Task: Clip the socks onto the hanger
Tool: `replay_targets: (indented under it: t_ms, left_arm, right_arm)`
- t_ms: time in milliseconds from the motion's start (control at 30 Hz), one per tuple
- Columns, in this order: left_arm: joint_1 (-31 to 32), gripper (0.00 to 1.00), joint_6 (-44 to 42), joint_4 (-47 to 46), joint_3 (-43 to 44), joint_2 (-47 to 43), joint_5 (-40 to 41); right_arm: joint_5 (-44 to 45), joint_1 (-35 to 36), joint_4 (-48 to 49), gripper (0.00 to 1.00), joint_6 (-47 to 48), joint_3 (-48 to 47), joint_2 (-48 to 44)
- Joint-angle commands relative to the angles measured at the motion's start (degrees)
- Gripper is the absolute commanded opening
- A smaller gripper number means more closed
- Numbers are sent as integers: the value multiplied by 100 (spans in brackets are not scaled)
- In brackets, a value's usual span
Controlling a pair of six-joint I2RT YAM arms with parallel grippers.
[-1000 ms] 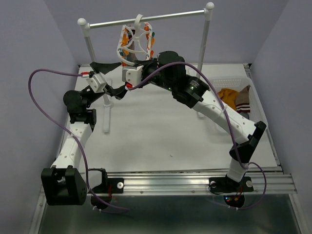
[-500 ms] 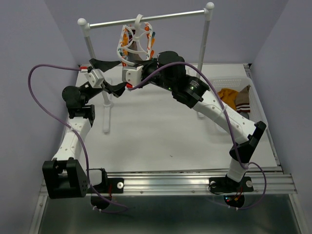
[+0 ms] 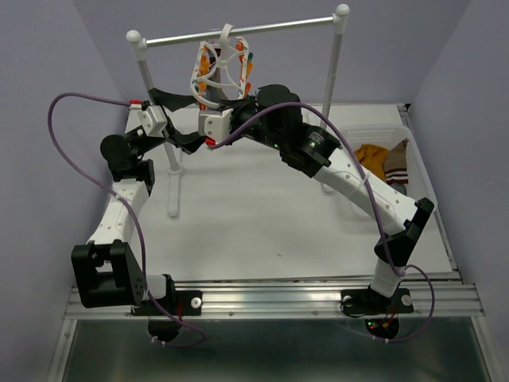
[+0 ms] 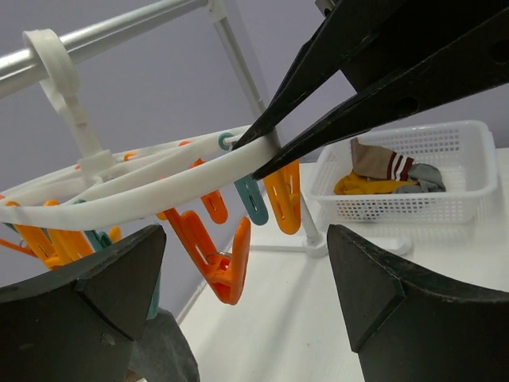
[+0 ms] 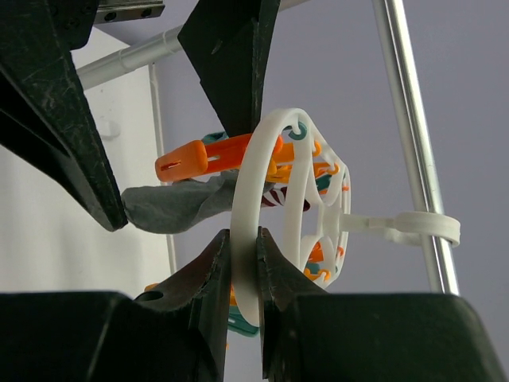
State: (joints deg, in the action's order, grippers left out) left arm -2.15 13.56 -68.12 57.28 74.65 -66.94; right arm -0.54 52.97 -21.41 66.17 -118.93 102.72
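The white oval hanger (image 3: 221, 73) hangs by its hook from the rack's crossbar, with orange and teal clips around its ring. My right gripper (image 5: 242, 253) is shut on the hanger's rim (image 5: 253, 171) from the side. A grey sock (image 5: 171, 204) hangs from an orange clip (image 5: 215, 155), and a striped sock (image 5: 274, 196) shows behind the ring. My left gripper (image 4: 246, 298) is open just under and beside the ring (image 4: 159, 189), facing a free orange clip (image 4: 216, 259); nothing is between its fingers. More socks (image 3: 383, 161), mustard, brown and striped, lie in the basket at the right.
The white two-post rack with its metal crossbar (image 3: 238, 30) stands at the back of the table. A white mesh basket (image 3: 380, 131) sits at the right edge. My right arm arches across the table's middle. Purple walls close in on both sides.
My left arm has turned its open gripper a little under the hanger. My right gripper has kept its hold on the rim.
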Motion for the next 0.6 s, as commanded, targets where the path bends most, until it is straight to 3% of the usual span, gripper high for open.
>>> replay_targets:
  t_ms: [0, 133, 333, 433, 567]
  left_arm:
    - [-145, 95, 1094, -1588, 267, 268, -302]
    - [-242, 92, 2017, -2878, 319, 594, -363]
    - [-338, 88, 4152, -4866, 696, 1279, -460]
    - [-347, 88, 4471, -5089, 908, 1447, -469]
    - [-347, 87, 4191, -5089, 715, 1263, -382]
  right_arm:
    - [177, 99, 295, 1, 185, 98, -191]
    - [194, 99, 304, 1, 212, 90, -199]
    - [247, 99, 304, 1, 247, 116, -182]
    - [273, 152, 304, 1, 265, 125, -182]
    - [335, 152, 304, 1, 247, 116, -138]
